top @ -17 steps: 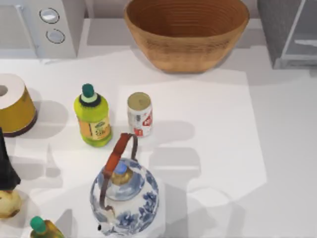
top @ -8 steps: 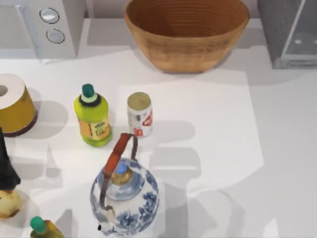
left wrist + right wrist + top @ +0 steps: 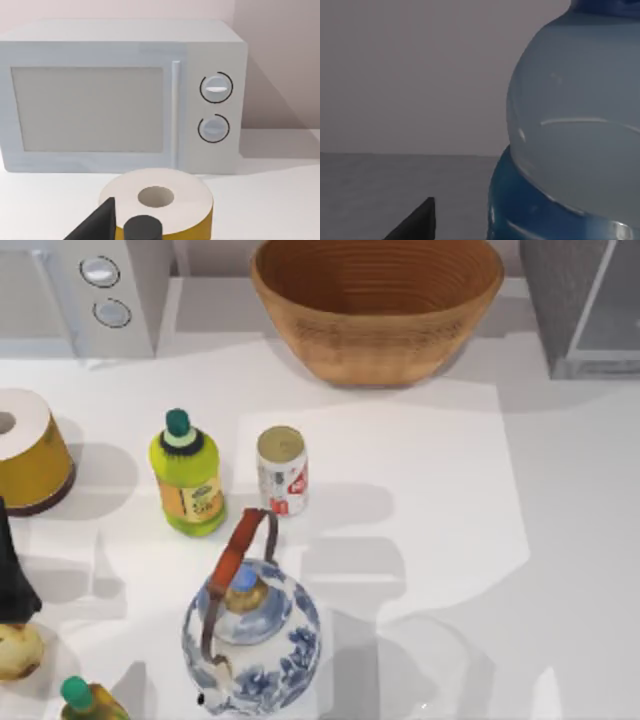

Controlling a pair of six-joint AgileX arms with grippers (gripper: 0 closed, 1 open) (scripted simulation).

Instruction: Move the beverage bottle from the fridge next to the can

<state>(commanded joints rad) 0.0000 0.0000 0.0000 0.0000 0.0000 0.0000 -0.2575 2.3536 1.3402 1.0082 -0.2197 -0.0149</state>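
A: Location of the beverage bottle (image 3: 572,130)?

B: In the right wrist view it stands very close to the camera, against a dim grey interior; its clear bluish shoulder and the blue label band are visible, with the blue cap at the frame edge.

A: Relation to the right gripper fingers?

B: One dark fingertip (image 3: 417,222) lies beside the bottle, apart from it; whether the fingers are released or clenched cannot be told.

A: The can (image 3: 282,471)?

B: Upright on the table (image 3: 560,540), just beside the yellow-green bottle (image 3: 186,476); the fridge (image 3: 585,300) sits at the top right corner.

A: Left gripper (image 3: 117,225)?

B: Parked near the yellow cylinder (image 3: 160,202), facing the microwave (image 3: 122,95); finger state cannot be told.
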